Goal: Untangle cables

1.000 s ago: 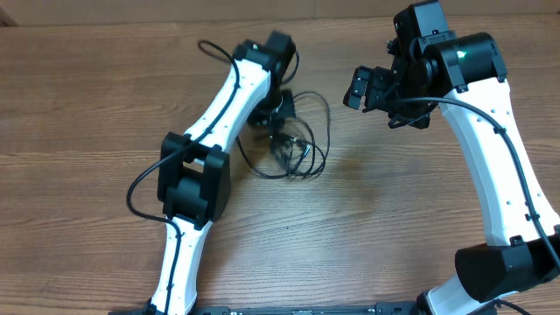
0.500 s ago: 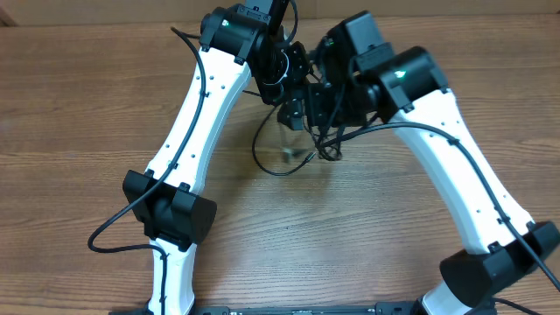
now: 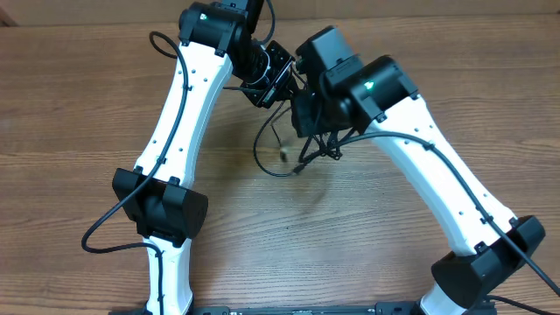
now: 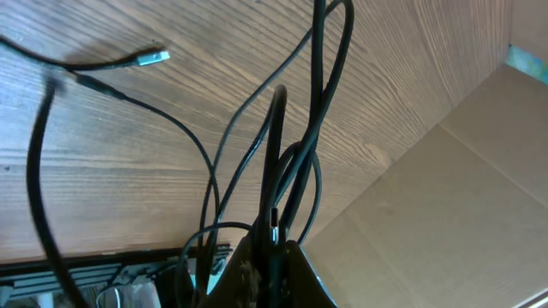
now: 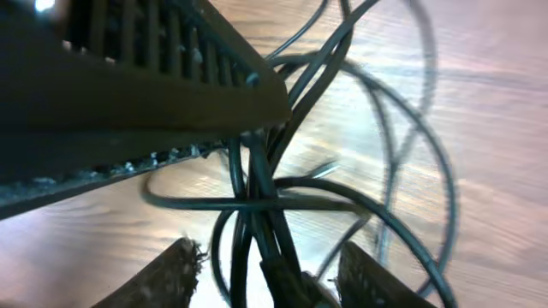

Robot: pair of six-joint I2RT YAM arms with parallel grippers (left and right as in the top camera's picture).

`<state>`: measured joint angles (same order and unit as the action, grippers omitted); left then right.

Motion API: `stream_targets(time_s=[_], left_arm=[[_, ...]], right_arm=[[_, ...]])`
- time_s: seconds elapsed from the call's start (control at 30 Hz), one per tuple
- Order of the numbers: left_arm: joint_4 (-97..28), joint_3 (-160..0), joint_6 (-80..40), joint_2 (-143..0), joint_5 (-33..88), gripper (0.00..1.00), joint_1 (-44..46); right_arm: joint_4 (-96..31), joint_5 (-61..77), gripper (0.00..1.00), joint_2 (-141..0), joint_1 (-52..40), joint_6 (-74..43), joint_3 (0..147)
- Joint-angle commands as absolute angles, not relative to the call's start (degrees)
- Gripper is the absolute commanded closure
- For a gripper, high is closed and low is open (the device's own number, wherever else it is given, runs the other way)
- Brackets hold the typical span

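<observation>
l claw [image 4: 272, 250] pinched on cables [image 4: 318, 103] – r claw [image 5: 278, 272] half open round them

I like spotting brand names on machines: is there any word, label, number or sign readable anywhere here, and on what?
None can be read. The white robot arms, the thin black cables, the brown wooden table and the brown cardboard wall bear no visible lettering; the arms show only small green lights.

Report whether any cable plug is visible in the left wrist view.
Yes, one of the cables ends in a silver-tipped plug at upper left.
</observation>
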<state>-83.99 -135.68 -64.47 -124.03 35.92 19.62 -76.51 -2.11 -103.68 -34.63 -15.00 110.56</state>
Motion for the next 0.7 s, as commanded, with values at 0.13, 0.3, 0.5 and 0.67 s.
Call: stream_targets(time_s=[0.13,0.3,0.5,0.67], left_arm=[[-86.7,-136.1,-66.9,-124.0,28.2,0.96,19.8],[-89.3,-136.1,-68.7,-124.0,19.3,0.96,19.8],[-89.3,-136.1,-68.9,-124.0,17.3,0.96,19.8],[-89.3,-136.1,-68.9,-124.0,17.3,0.96,19.8]], right_arm=[[-75.5,-15.2,0.48,-104.0,-37.6,-16.1,110.5],[-75.5,-17.1,0.44,-104.0,-37.6,-16.0,110.5],[-76.9,-15.0,0.53,-104.1,-38.7,-16.0,110.5],[-76.8,-13.4,0.53,-104.1,-41.3,-13.3,109.8]])
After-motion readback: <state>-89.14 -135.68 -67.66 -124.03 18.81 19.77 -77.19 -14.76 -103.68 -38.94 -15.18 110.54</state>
